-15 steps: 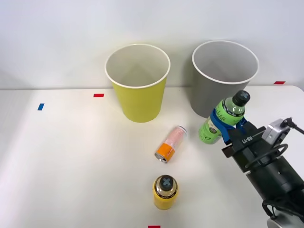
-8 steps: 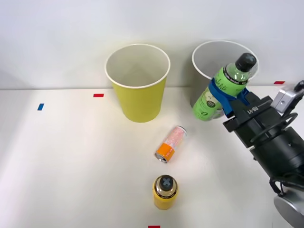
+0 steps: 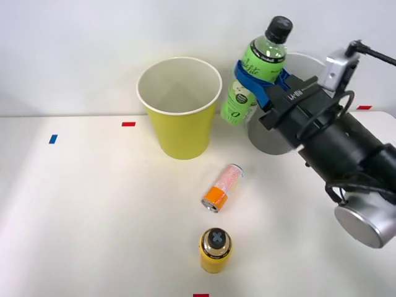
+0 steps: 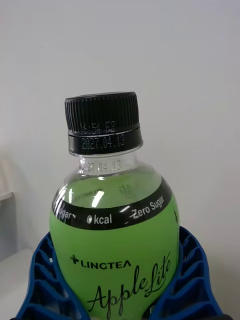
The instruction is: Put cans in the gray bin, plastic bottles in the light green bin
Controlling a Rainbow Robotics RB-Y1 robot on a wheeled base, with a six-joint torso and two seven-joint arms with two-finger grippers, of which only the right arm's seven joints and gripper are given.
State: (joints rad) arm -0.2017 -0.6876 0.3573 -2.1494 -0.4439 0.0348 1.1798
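The green bottle (image 4: 115, 240) carries a black band around its shoulder reading "kcal" and "Zero Sugar" in white. Below it, the green label reads "LINGTEA" after a plus sign, then "Apple Lite" in black script. The date "2027.04.13" is printed on the ring under the black cap (image 4: 102, 122), and another code above it is hard to read.

My blue ribbed fingers (image 4: 192, 280) clasp bright green, black-capped bottle (image 3: 255, 73); bins yellow-green (image 3: 183, 133) and gray (image 3: 266, 133); can (image 3: 222, 187) orange-pink; yellow bottle (image 3: 215, 250), gold shoulder.
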